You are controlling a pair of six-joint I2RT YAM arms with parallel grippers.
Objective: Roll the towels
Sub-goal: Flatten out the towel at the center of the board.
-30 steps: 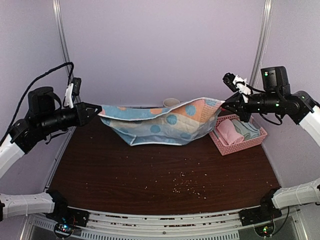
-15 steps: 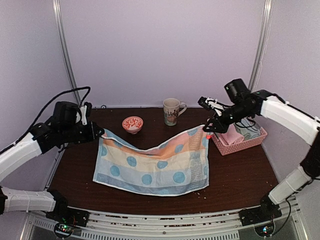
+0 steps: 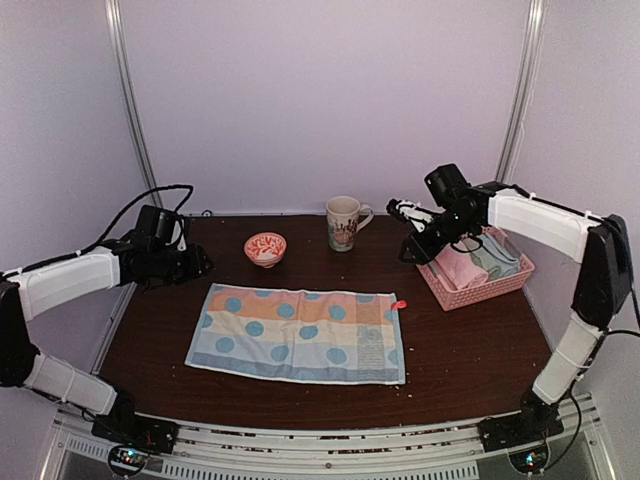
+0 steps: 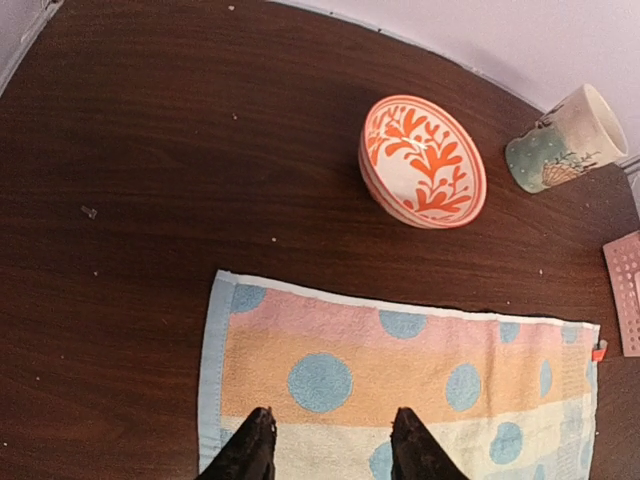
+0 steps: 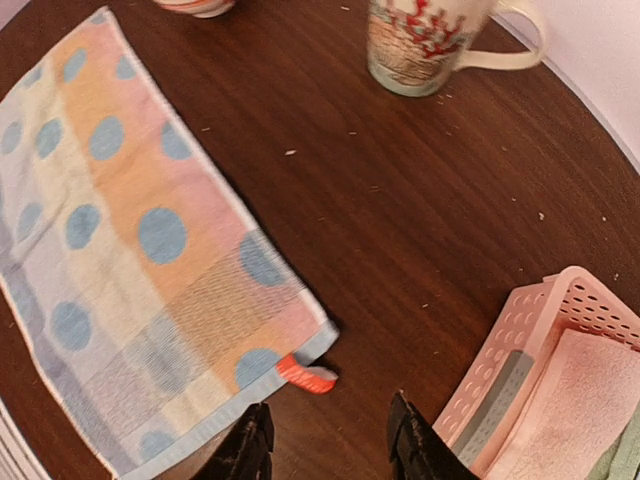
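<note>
A light blue towel (image 3: pixel 300 333) with pink, orange and cream bands and blue dots lies spread flat on the dark table (image 3: pixel 480 340). It also shows in the left wrist view (image 4: pixel 400 385) and the right wrist view (image 5: pixel 140 250), with a red tag (image 5: pixel 305 374) at its far right corner. My left gripper (image 3: pixel 200 262) is open and empty above the towel's far left corner. My right gripper (image 3: pixel 410 252) is open and empty, just beyond the tagged corner. Folded pink (image 3: pixel 460 262) and green (image 3: pixel 497 258) towels sit in the basket.
A pink lattice basket (image 3: pixel 480 288) stands at the right, also in the right wrist view (image 5: pixel 520 340). A red-patterned bowl (image 3: pixel 265 246) and a mug (image 3: pixel 343 222) stand at the back, behind the towel. Crumbs dot the table.
Both grippers lowered the towel from the air, laid it flat on the table and let go of its far corners. Both arms have drawn back slightly.
</note>
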